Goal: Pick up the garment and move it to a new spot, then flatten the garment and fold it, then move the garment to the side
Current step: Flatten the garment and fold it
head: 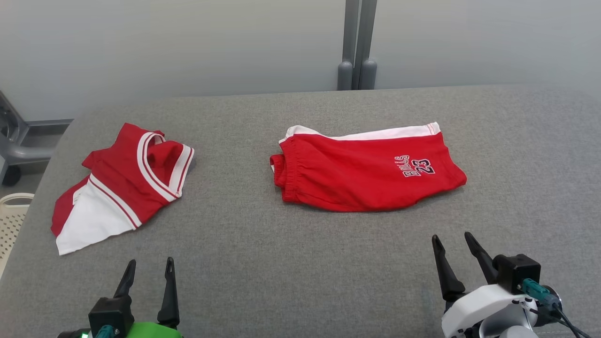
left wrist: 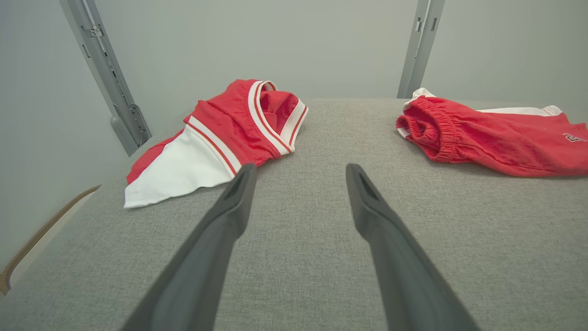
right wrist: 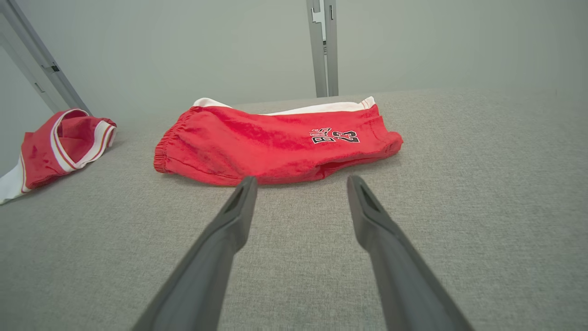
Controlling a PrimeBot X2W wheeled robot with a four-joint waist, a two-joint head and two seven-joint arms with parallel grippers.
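Two garments lie on the grey table (head: 300,263). Red shorts (head: 366,173) with a white band and a "23" print lie roughly flat at mid table, also in the right wrist view (right wrist: 275,142) and the left wrist view (left wrist: 496,138). A crumpled red and white jersey (head: 122,183) lies at the left (left wrist: 229,138) (right wrist: 59,147). My left gripper (head: 150,261) (left wrist: 301,168) is open near the front edge, below the jersey. My right gripper (head: 451,236) (right wrist: 301,179) is open just short of the shorts' near hem. Neither holds nor touches anything.
A pale perforated basket (head: 11,220) stands off the table's left edge. Grey metal posts (head: 357,47) rise behind the far edge against a plain wall, and a grey frame (head: 19,141) sits at the far left. Bare cloth lies between the two garments.
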